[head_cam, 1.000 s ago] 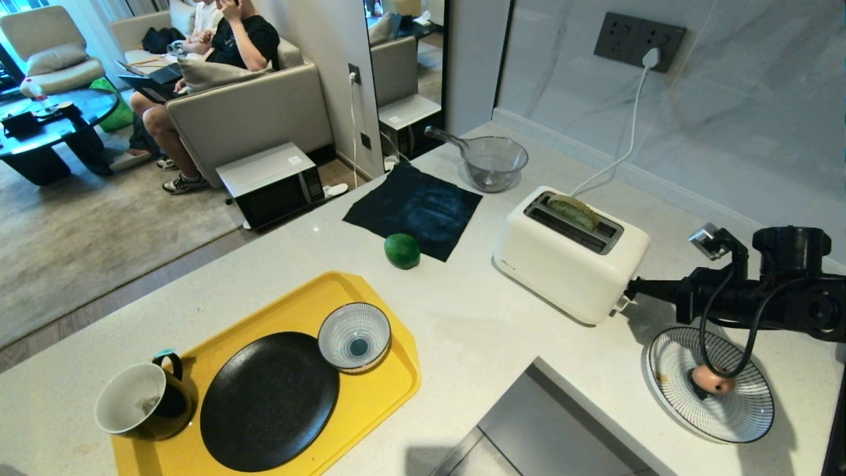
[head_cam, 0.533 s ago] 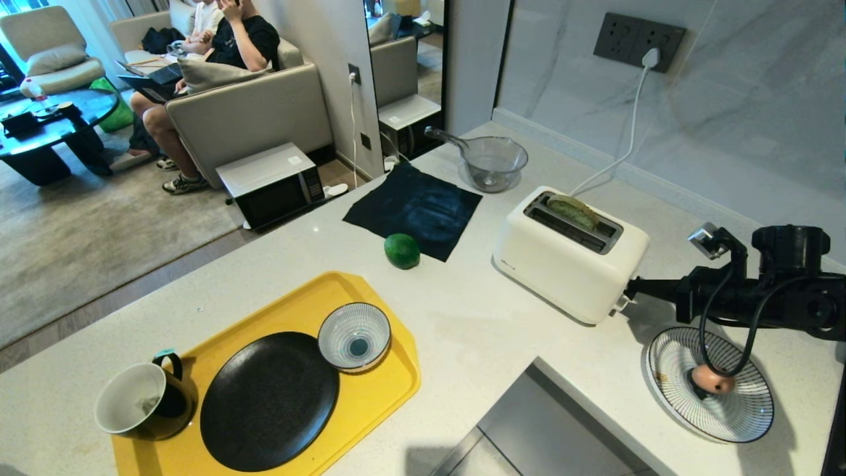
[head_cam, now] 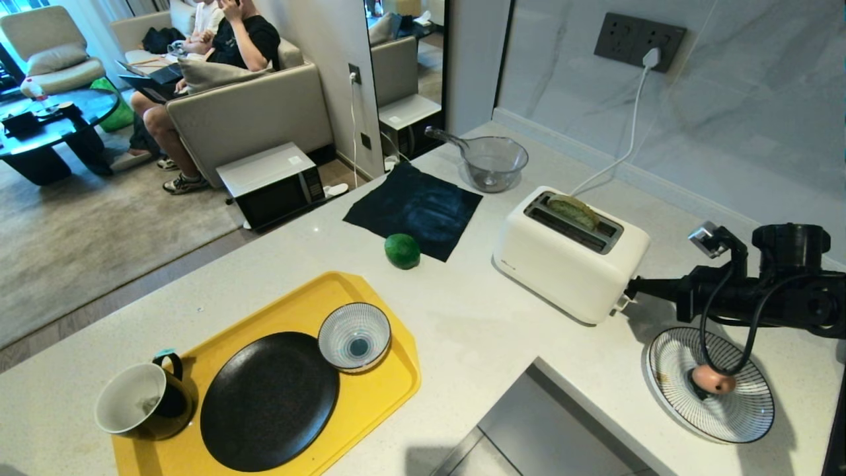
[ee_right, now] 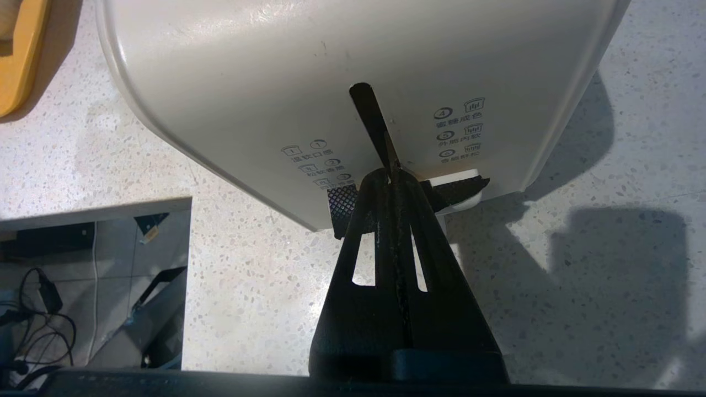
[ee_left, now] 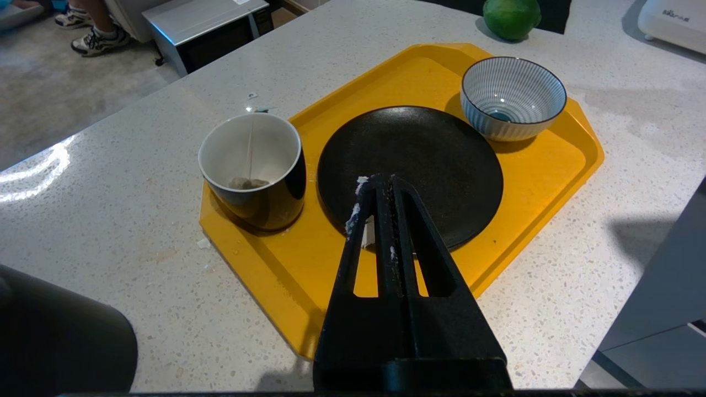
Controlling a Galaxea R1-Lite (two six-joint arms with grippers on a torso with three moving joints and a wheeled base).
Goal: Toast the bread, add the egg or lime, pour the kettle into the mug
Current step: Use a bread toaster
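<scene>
A: Left to right, what's there?
B: One mug (head_cam: pixel 142 402), one black plate (head_cam: pixel 269 400) and one striped bowl (head_cam: pixel 354 337) on the yellow tray (head_cam: pixel 390 387); one lime (head_cam: pixel 402 251); one toaster (head_cam: pixel 570 254) with the bread (head_cam: pixel 574 211) in its slot; one egg (head_cam: pixel 712 380).
A: And the grippers?
B: The left gripper (ee_left: pixel 376 184) hangs over the plate, fingers pressed together. The right gripper (ee_right: pixel 392 177), also pressed together, sits on the lever (ee_right: pixel 452 190) at the toaster's end, low in its upright slot.
</scene>
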